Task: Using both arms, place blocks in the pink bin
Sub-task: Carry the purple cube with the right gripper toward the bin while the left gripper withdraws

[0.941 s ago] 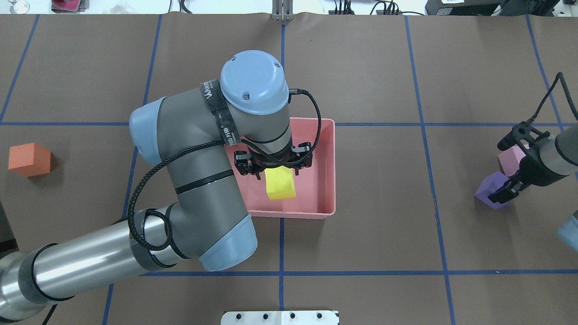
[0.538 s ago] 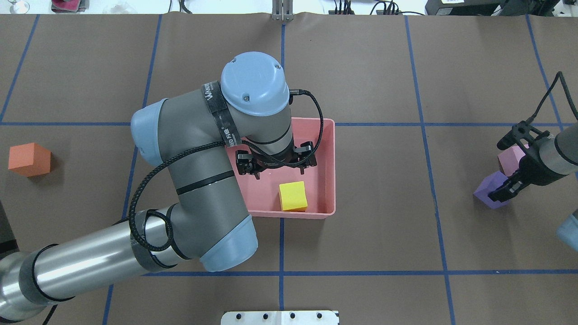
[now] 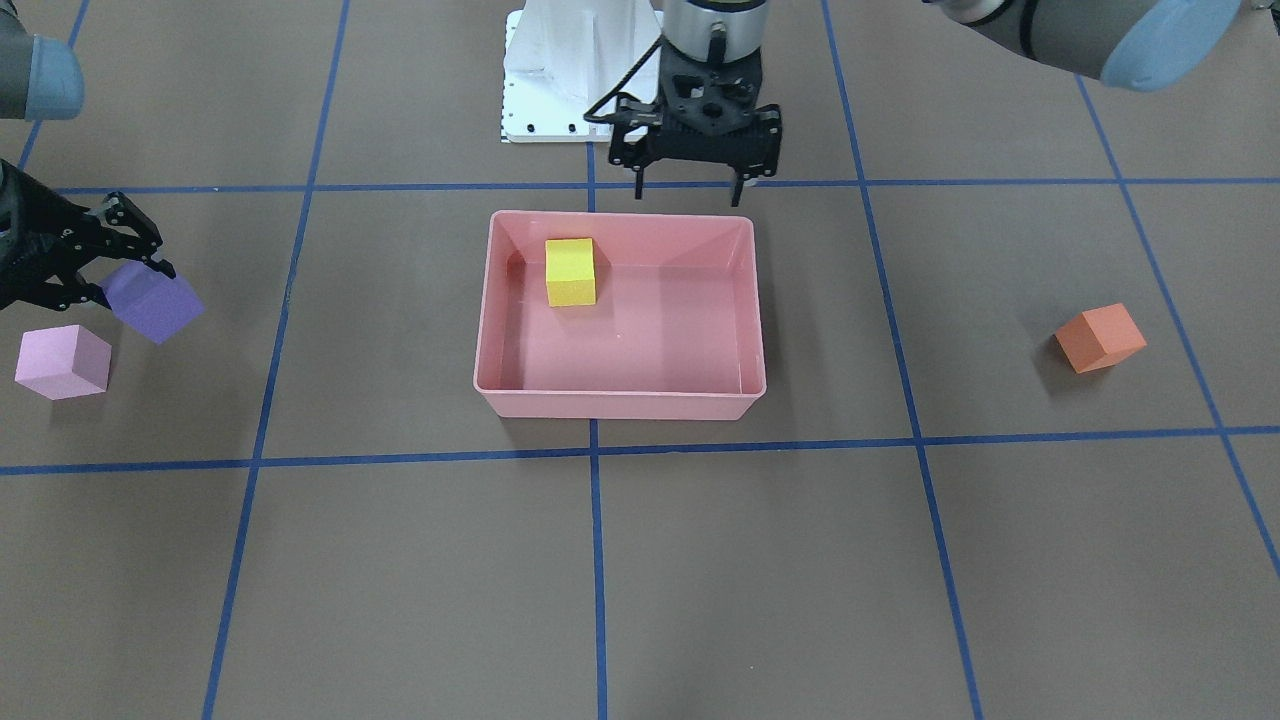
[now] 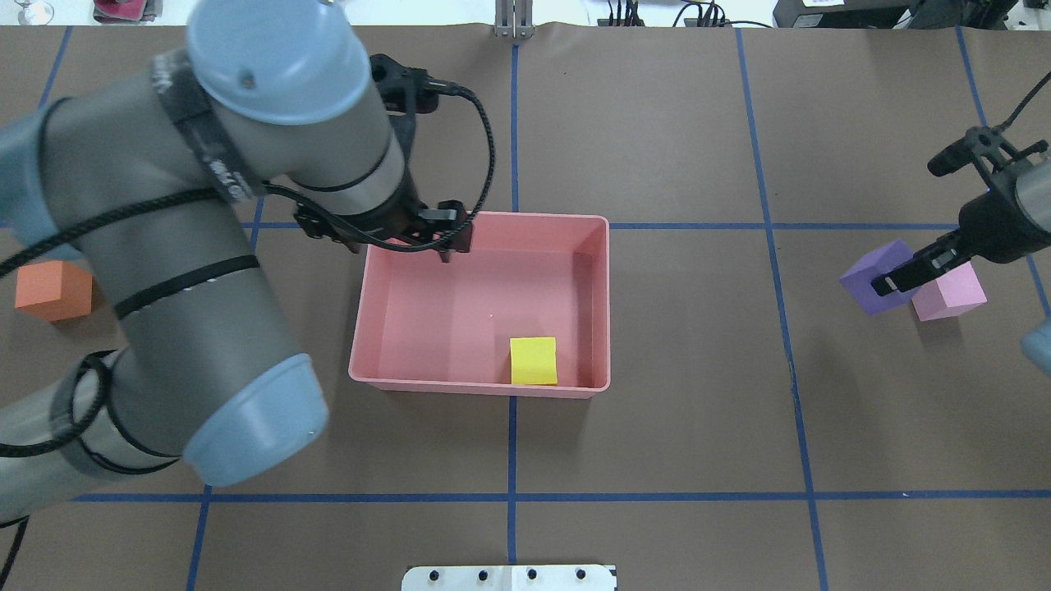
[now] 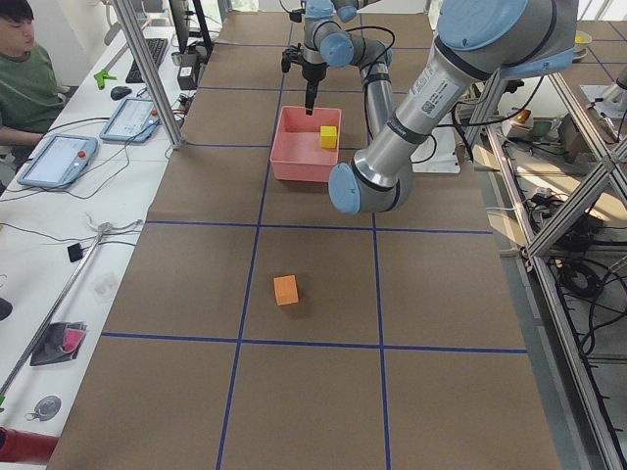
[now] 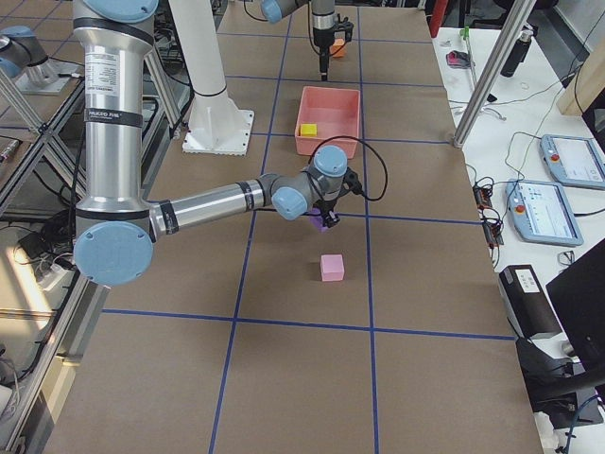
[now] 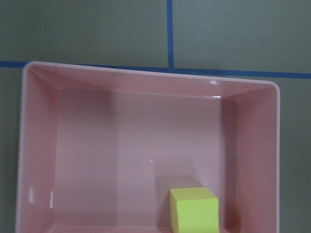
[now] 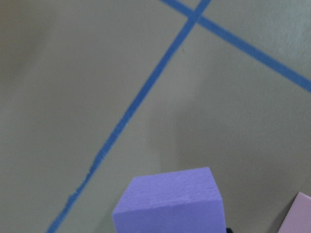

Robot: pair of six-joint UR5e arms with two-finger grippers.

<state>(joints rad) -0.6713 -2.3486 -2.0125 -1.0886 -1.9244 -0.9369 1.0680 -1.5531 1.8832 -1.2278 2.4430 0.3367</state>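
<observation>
The pink bin [image 4: 365,328] [image 3: 620,405] stands mid-table, and the yellow-green block [image 4: 534,361] [image 3: 570,272] [image 7: 194,211] lies in its corner nearest the robot. My left gripper [image 3: 692,190] [image 4: 386,240] hangs open and empty above the bin's edge. A little above the table on the right side is the purple block [image 4: 870,279] [image 3: 150,300] [image 8: 170,204], with my right gripper [image 4: 895,277] shut on it. Beside it the light pink block [image 4: 951,291] [image 3: 62,362] rests on the table. The orange block [image 4: 51,291] [image 3: 1100,338] sits at the far left.
Blue tape lines [image 4: 511,443] grid the brown table cover. The white base pedestal [image 3: 560,70] stands behind the bin on the robot's side. A side table with tablets [image 5: 59,157] and a seated person [image 5: 24,69] runs along the far edge, with metal frame posts [image 5: 147,69].
The yellow-green block left my left gripper and came to rest in the bin; that arm then rose and swung left. My right gripper lifted the purple block away from the pink one.
</observation>
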